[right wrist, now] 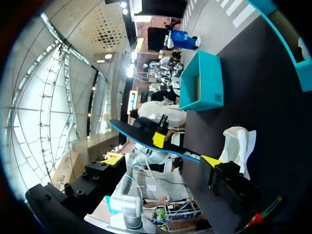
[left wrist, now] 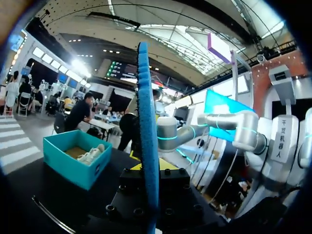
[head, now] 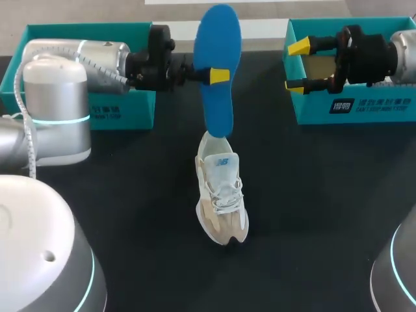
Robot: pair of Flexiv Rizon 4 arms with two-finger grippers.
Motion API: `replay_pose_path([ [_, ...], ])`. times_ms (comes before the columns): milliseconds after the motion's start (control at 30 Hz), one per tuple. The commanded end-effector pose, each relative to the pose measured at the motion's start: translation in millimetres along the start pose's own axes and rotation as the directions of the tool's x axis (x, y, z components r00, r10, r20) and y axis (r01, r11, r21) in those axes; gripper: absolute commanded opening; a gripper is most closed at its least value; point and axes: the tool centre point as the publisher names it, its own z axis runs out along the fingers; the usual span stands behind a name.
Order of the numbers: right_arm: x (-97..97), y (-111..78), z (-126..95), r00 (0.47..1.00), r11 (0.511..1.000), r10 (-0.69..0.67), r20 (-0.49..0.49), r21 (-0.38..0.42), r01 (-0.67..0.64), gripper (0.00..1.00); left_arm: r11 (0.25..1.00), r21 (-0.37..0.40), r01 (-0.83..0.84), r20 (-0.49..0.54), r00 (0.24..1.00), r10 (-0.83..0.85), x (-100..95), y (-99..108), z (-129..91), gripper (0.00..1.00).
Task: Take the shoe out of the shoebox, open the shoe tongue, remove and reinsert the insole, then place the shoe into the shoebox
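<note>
Blue foam insole is pinched upright by left gripper | lower end over collar of white mesh sneaker | right gripper gaping, farther off

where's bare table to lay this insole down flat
Bare table lies right of the shoe, up to the right shoebox, and left of the shoe toward the left shoebox. The middle is crowded: the insole, held by the left gripper, hangs above the shoe. The right gripper sits open at the right shoebox.
</note>
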Motion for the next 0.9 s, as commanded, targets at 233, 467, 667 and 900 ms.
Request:
replay_pose_path([
  [233, 0.7, -0.7, 0, 1.0, 1.0, 0.002, 0.005, -0.001, -0.002, 1.0, 0.614, -0.014, 0.789, 0.007, 0.614, -0.789, -0.5, -1, 0, 0.0],
  [467, 0.7, -0.7, 0, 1.0, 1.0, 0.002, 0.005, -0.001, -0.002, 1.0, 0.614, -0.014, 0.789, 0.007, 0.614, -0.789, -0.5, -1, 0, 0.0],
  [667, 10.6, -11.0, 8, 0.983, 0.998, 0.036, 0.182, -0.058, -0.025, 1.0, 0.512, 0.025, 0.858, -0.047, 0.513, -0.857, -14.3, 5, 8, 0.0],
  [900, 27.0, -22.2, 20, 0.92, 0.994, 0.031, 0.39, -0.111, 0.013, 1.0, 0.468, 0.048, 0.883, -0.075, 0.47, -0.879, -34.0, 10, 14, 0.0],
])
